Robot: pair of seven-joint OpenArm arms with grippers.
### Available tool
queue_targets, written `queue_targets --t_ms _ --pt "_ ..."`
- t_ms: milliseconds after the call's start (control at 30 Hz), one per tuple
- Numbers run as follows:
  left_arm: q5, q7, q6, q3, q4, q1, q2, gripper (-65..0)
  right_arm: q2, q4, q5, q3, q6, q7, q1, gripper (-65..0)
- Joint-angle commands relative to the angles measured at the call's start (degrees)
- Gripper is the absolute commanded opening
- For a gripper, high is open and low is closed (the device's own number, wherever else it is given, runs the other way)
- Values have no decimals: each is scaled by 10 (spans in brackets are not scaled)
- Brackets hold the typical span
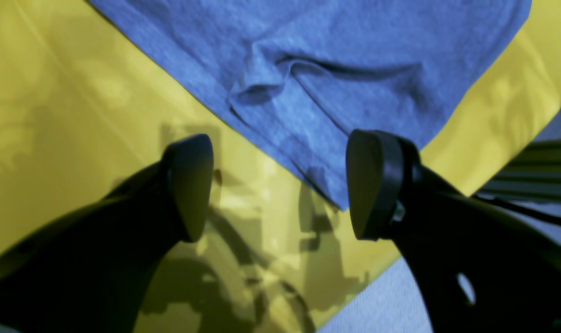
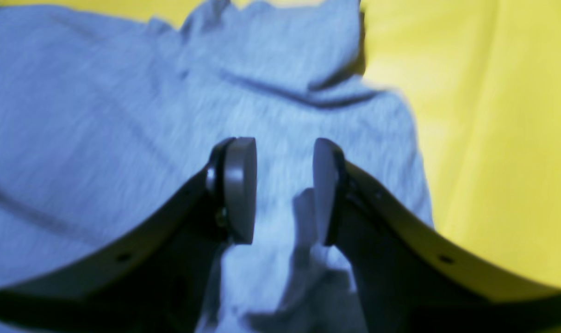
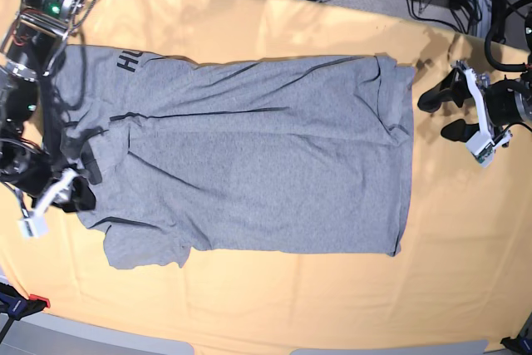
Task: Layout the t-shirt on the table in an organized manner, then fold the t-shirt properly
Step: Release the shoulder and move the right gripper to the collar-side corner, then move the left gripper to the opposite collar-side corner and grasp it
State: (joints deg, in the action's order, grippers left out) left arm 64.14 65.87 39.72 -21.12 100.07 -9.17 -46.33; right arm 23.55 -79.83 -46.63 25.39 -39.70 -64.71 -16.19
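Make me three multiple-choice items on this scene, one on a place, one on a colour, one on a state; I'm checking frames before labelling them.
1. Where does the left gripper sit?
A. Over the shirt's middle
B. Off the shirt, beside its edge
C. Off the table

2. What colour is the table cover?
A. Yellow-orange
B. White
C. Green

3. How does the t-shirt lie?
A. Spread out, some creases
B. Bunched in a ball
C. Hanging from a gripper

Key: 1 B, the base view shows it over bare cloth next to the shirt's edge; 2 A, all views show that tint; 3 A, it lies spread across the table.
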Motion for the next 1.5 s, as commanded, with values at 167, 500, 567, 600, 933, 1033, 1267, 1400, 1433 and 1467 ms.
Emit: queue_targets --t_ms 167,500,567,600,933,1033,1267,1400,1433,1467 --pt "9 -16 -27 -23 7 6 -5 -197 56 -9 -216 122 -3 -147 35 -336" --pt "45 8 -42 -140 7 4 61 -197 82 -9 -361 233 -3 -153 219 -331" --pt "45 10 -45 -156 7 2 63 -197 82 -9 -361 241 -3 -153 249 -331" --pt "45 10 -47 -162 7 1 63 -197 82 -9 -360 244 -3 -153 261 -331" --pt "39 10 -46 -168 7 1 63 -197 75 -9 -223 247 -3 -128 334 -331" --pt "39 10 -47 -168 7 1 63 -197 64 -9 -179 247 -3 -103 335 -331" --pt "39 11 -46 -168 7 1 63 -197 34 -9 -194 247 -3 -92 335 -331" --pt "39 11 -46 -168 7 1 63 -197 3 -9 -233 247 -3 -102 335 -331" --pt "39 11 -46 -168 7 1 63 -197 -2 -9 -238 247 -3 -105 335 -331" --pt "39 10 -46 -168 7 2 63 -197 -6 -9 -241 247 -3 -110 335 -331"
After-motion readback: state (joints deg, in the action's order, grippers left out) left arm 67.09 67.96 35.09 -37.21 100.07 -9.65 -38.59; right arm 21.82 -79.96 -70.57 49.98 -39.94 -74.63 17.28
